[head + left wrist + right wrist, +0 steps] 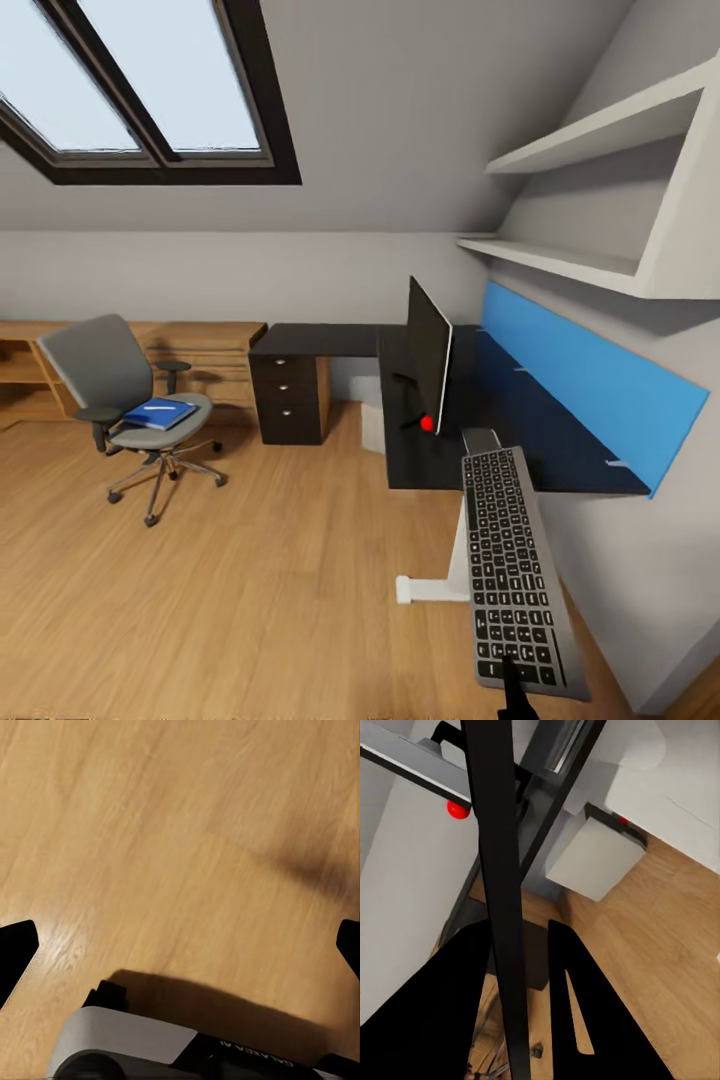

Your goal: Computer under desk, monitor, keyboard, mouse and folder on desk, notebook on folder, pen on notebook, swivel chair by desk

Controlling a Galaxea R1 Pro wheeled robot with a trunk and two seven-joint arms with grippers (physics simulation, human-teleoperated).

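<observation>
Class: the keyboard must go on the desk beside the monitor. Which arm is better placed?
Right. Its claw grips the keyboard, held up near the desk and monitor. The left claw hangs open over bare floor.

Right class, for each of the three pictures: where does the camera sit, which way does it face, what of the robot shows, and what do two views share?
Head view: high on the robot, facing forward and down at the desk, monitor and swivel chair; the right gripper holds the keyboard.
Left wrist view: facing down at the wooden floor; dark fingertips stand wide apart.
Right wrist view: along the fingers, clamping the keyboard edge-on.
Shared: keyboard and monitor, head and right wrist.
</observation>
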